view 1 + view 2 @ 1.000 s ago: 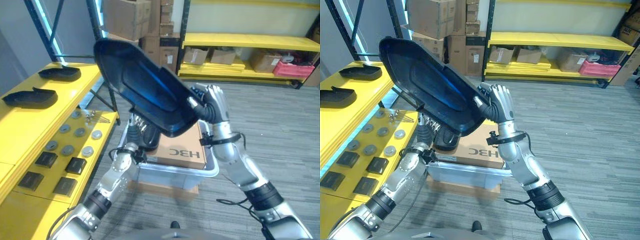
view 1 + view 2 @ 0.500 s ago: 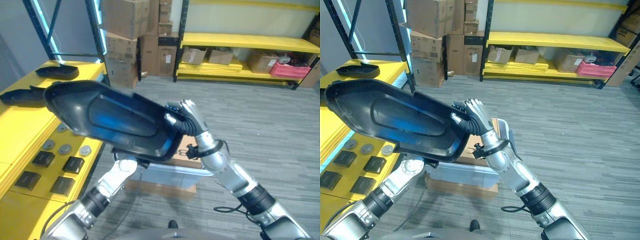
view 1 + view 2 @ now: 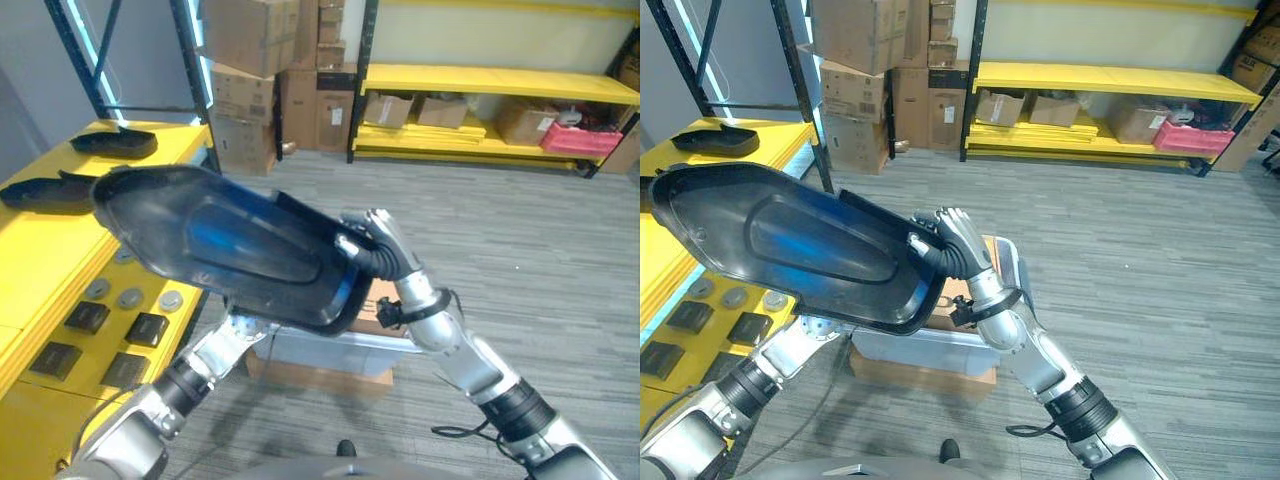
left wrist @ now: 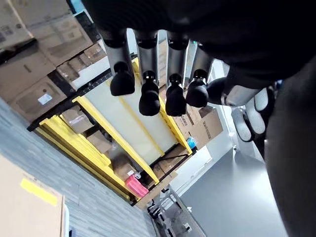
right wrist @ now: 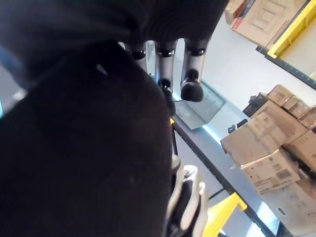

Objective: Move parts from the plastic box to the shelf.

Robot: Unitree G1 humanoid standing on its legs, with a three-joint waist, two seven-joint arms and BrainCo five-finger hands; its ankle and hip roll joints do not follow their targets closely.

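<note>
Over the grey floor, the long black part point(image 3: 230, 245) hangs clear of the plastic box point(image 3: 330, 345), long axis toward the yellow shelf point(image 3: 40, 270) at nine o'clock, right hand point(image 3: 375, 245) curled on its three-o'clock end, left hand point(image 4: 158, 89) beneath.

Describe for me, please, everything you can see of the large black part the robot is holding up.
The large black part is a long, shallow shell with rounded ends, a raised rim and a sunken middle panel, and looks like glossy dark plastic with a bluish sheen. It is held in the air, tilted, its hollow face toward the camera, above the plastic box and reaching over the yellow shelf. The right hand curls round its near end; the left arm reaches up beneath it, and the left hand's fingers look relaxed.
</note>
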